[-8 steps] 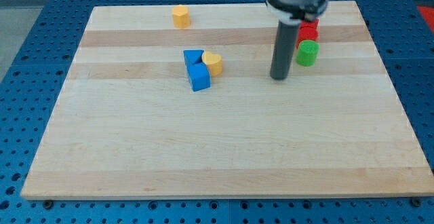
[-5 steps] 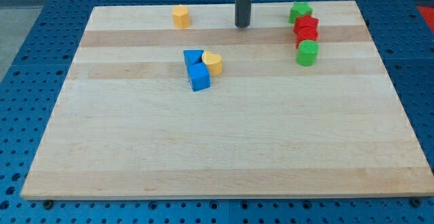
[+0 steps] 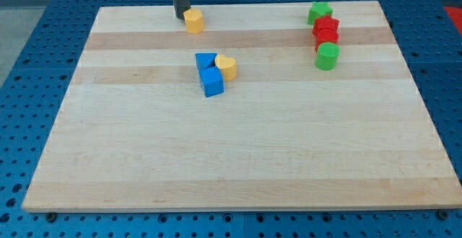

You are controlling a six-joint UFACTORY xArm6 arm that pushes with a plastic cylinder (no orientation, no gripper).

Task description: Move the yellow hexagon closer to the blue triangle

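Note:
The yellow hexagon (image 3: 193,19) sits near the top edge of the wooden board, left of centre. My tip (image 3: 178,16) stands just to its upper left, touching or nearly touching it. The blue triangle (image 3: 206,60) lies lower down near the board's middle, packed against a blue cube-like block (image 3: 212,82) below it and a yellow heart (image 3: 227,67) on its right. The hexagon is well apart from the triangle, above it.
At the top right stand a green star-like block (image 3: 319,12), a red block (image 3: 325,31) below it and a green cylinder (image 3: 327,55) lowest. The board's top edge (image 3: 238,6) runs just behind the hexagon and my tip.
My tip has swept from the board's right middle up to the top edge and then left, ending beside the yellow hexagon. The hexagon has shifted slightly, if at all; other blocks are still.

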